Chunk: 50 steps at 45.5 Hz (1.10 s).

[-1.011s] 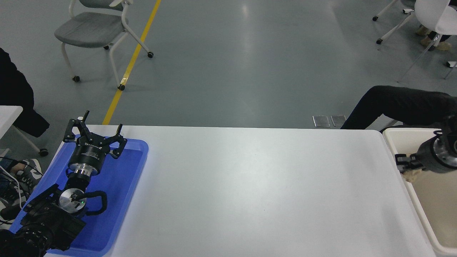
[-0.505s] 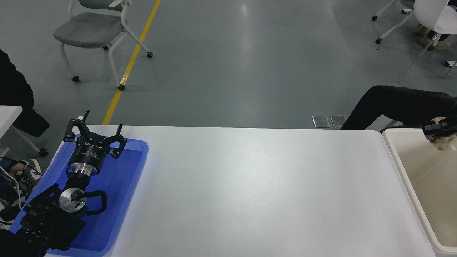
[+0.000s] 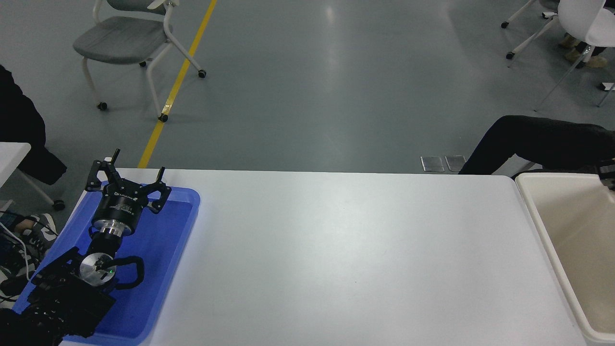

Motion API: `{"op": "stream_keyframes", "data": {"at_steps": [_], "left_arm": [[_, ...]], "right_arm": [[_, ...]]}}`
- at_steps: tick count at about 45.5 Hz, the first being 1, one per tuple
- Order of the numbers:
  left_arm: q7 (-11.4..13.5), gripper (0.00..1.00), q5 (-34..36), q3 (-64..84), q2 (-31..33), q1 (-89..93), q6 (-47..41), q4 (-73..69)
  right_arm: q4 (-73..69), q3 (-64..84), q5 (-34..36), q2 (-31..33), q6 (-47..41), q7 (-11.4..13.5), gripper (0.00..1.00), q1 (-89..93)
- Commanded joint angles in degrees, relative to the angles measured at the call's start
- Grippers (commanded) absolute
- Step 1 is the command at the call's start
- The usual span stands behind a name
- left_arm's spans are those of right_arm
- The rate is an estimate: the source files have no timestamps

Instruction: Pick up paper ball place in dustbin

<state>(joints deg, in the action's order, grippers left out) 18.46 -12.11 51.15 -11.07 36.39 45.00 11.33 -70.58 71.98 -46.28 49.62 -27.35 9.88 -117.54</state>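
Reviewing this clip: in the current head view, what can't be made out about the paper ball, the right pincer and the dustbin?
- Paper ball: not visible anywhere in the head view; whether it lies in the dustbin cannot be told.
- Right pincer: only a dark sliver shows, cut off by the right edge; open or shut unknowable.
- Dustbin: its right side and near end are cut off by the picture's edges.
- Left pincer is plainly open over the blue tray.

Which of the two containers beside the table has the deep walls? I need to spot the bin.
The cream-beige dustbin at the table's right end: a deep tub with smooth inner walls. The blue tray at the left end is shallow, under the left gripper.
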Motion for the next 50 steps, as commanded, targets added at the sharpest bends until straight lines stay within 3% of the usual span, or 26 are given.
{"op": "stream_keyframes", "data": {"at_steps": [1, 10, 18, 23, 28, 44, 50], "left_arm": [[0.0, 1.0, -0.02, 0.0, -0.01, 0.0, 0.0, 0.01], [0.0, 1.0, -0.02, 0.0, -0.01, 0.0, 0.0, 0.01], [0.0, 1.0, -0.02, 0.0, -0.01, 0.0, 0.0, -0.17], [0.09, 1.0, -0.02, 0.0, -0.09, -0.09, 0.0, 0.01], [0.09, 1.0, -0.02, 0.0, -0.09, 0.0, 0.0, 0.01], [0.18, 1.0, -0.02, 0.09, -0.18, -0.09, 0.0, -0.17], [0.09, 1.0, -0.02, 0.0, -0.18, -0.09, 0.0, -0.17]], "right_arm": [[16.86, -9.21, -3.47, 4.43, 0.54, -2.23, 0.0, 17.4], [35.84, -27.4, -3.3, 3.29, 5.1, -3.81, 0.0, 40.69], [52.02, -38.4, -2.33, -5.49, 10.55, -6.01, 0.0, 58.9], [53.97, -41.66, -0.4, -8.48, 14.95, -5.92, 0.0, 62.42], [54.75, -45.87, 5.92, -12.34, 19.08, -5.4, 0.0, 68.13], [62.66, -57.39, 10.76, -21.4, 19.61, -5.31, 0.0, 74.2], [64.07, -57.66, 15.68, -23.17, 19.7, -5.31, 0.0, 75.26]]}}
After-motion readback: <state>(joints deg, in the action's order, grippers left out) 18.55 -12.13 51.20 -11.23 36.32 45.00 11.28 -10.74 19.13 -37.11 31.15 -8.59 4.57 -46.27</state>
